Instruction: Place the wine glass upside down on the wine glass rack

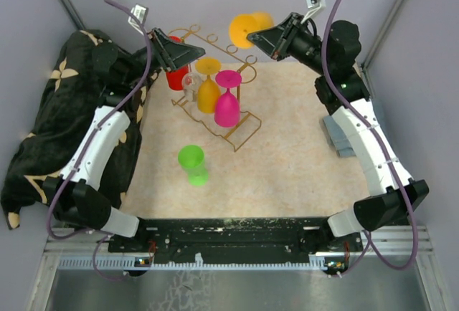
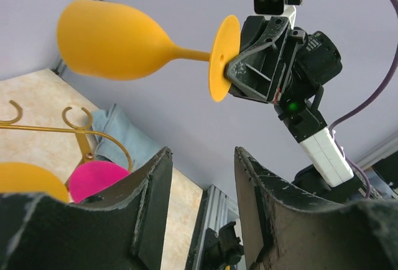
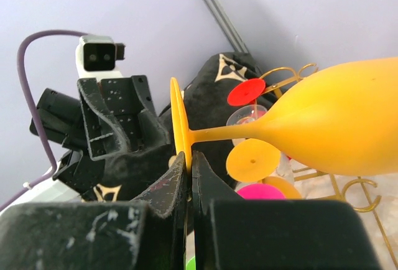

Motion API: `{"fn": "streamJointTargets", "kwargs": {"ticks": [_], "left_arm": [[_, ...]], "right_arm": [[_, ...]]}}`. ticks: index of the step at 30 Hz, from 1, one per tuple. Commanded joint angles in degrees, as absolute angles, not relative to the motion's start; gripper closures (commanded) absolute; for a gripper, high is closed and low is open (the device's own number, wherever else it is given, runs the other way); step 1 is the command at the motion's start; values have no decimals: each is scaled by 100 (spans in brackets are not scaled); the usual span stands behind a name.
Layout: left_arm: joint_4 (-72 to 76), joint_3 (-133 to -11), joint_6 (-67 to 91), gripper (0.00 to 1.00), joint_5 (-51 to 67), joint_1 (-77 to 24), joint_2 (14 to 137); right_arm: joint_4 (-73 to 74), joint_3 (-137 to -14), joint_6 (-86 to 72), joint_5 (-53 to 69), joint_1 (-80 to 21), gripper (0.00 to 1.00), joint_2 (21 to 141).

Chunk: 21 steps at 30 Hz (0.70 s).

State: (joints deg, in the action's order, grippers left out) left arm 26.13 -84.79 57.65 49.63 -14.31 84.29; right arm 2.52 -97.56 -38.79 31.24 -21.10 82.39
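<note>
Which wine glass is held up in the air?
The yellow-orange wine glass, pinched by its foot in the right gripper; the pink glass hangs in the gold rack, the green glass sits on the table.

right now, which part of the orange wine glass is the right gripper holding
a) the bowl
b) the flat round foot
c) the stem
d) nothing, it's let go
b: in the right wrist view the right gripper has its fingers pinched on the thin disc foot of the orange wine glass, while the stem and bowl stick out free to the side.
</note>
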Motion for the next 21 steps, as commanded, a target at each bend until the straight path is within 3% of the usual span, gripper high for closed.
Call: {"fn": "streamJointTargets", "kwargs": {"ticks": [1, 21], "left_arm": [[3050, -8303, 5958, 49, 5093, -1150, 7993], [2728, -7904, 5809, 49, 5085, -871, 7265]], "right_arm": [[-355, -9854, -4116, 3206, -1823, 100, 8227], [-462, -10954, -4536, 3621, -1530, 100, 10032]]}}
